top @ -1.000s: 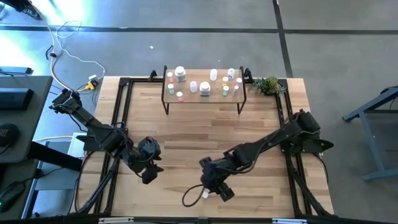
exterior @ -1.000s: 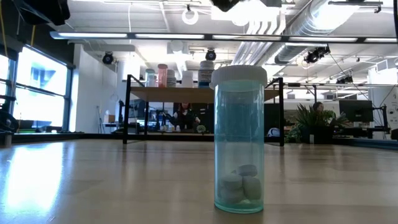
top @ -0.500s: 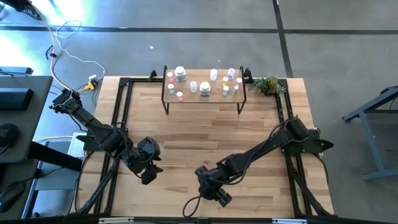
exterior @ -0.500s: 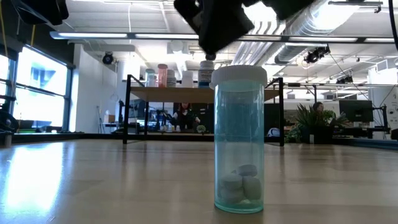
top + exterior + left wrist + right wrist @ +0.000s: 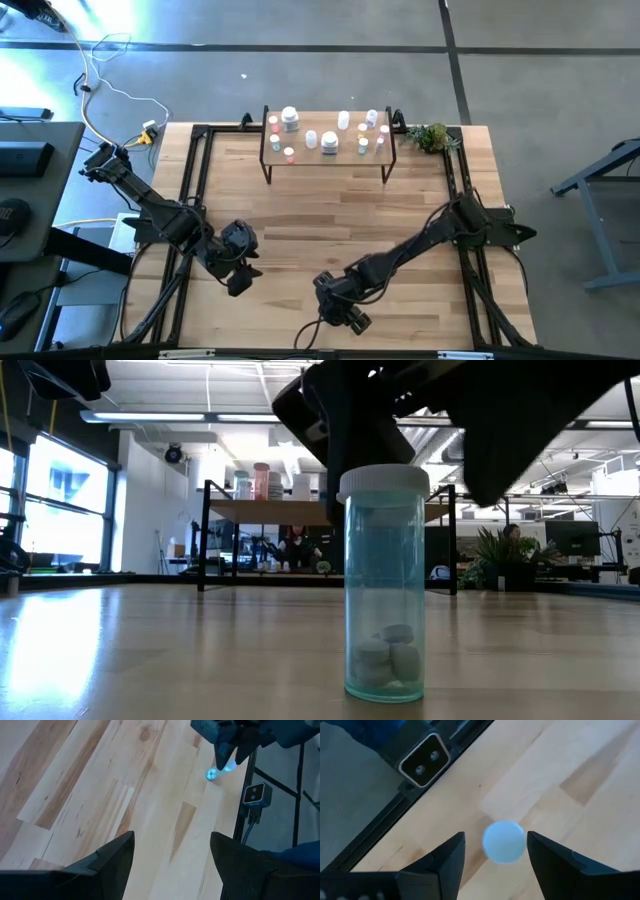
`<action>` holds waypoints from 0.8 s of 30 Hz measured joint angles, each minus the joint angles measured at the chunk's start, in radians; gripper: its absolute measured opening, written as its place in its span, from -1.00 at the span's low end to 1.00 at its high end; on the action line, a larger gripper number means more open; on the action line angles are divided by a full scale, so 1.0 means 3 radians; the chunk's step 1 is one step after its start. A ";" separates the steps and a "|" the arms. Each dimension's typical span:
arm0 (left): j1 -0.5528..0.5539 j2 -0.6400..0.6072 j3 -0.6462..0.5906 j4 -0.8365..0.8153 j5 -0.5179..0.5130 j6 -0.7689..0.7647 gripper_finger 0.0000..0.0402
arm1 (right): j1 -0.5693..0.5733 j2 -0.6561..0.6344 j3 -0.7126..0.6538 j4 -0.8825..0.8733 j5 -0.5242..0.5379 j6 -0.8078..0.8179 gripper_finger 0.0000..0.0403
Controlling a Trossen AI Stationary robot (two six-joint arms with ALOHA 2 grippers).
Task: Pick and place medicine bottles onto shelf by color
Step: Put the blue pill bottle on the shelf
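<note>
A: Wood-plank counter (image 5: pixel 330 230) with the shelf (image 5: pixel 327 158) at its far edge. Right gripper (image 5: pixel 495 851) had moved in over the last second: earlier it sat beside the lone bottle (image 5: pixel 384 582), now it was right above it near the counter's front edge.

B: Jaws?

A: About half open, one finger each side of the white cap, nothing held. Bottle upright, teal-tinted, a few tablets in the bottom. Not touching it as far as I could tell.

B: So pre-grasp.

A: My read, yes. Next would be lowering and closing, then the carry to the shelf.

B: Left arm?

A: Left gripper (image 5: pixel 172 857) parked over the near-left counter, jaws apart, empty. It hadn't shifted.

B: Counts?

A: One bottle on the counter. About a dozen bottles (image 5: pixel 328 133) on the shelf, pink, green and white tops; too small for an exact count. One small plant (image 5: pixel 432 136) at the far right corner. Two arms.
</note>
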 joint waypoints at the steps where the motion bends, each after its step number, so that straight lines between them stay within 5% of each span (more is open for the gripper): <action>1: 0.0000 0.0000 0.0000 0.0000 0.0000 0.0000 0.26 | 0.0011 0.0002 0.0000 0.0000 -0.0001 -0.0007 0.01; 17: 0.0000 0.0000 -0.0001 0.0001 0.0000 0.0000 0.26 | 0.0019 0.0002 0.0000 0.0043 0.0132 -0.0009 -0.50; 24: 0.0000 0.0000 0.0000 0.0001 0.0000 -0.0002 0.26 | -0.0027 0.0002 0.0000 0.0030 0.0084 -0.0005 -0.50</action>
